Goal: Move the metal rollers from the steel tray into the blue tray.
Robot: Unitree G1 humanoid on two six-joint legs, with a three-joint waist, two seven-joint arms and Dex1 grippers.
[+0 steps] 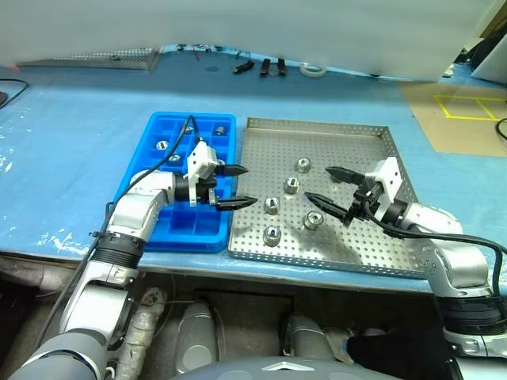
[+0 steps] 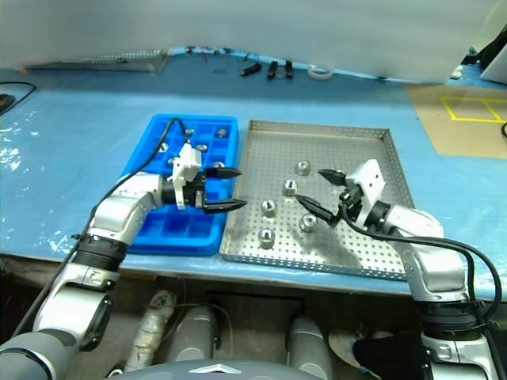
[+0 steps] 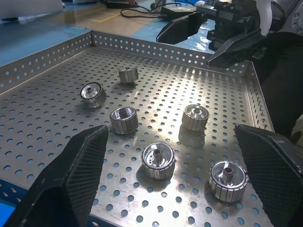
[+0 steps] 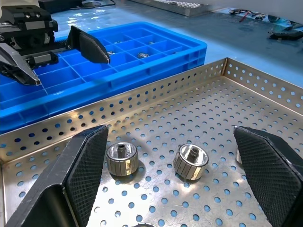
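Note:
The steel tray (image 1: pixel 317 125) lies on the blue table top with several metal rollers on its perforated floor, among them one (image 1: pixel 291 184) near the middle and one (image 1: pixel 272 235) close to the front rim. The blue tray (image 1: pixel 190 226) sits against the steel tray's left side, and at least two rollers (image 1: pixel 162 146) rest in its far compartments. My left gripper (image 1: pixel 239 186) is open, hovering over the blue tray's right edge and pointing at the steel tray. My right gripper (image 1: pixel 318 184) is open above the steel tray, its lower finger just above a roller (image 1: pixel 314 219). Neither holds anything.
A roll of white tape (image 1: pixel 313 70) and some black tools (image 1: pixel 265 67) lie at the back of the table. A brown board with yellow tape (image 1: pixel 467 111) is at the right. A perforated metal panel (image 1: pixel 111 57) lies at the back left.

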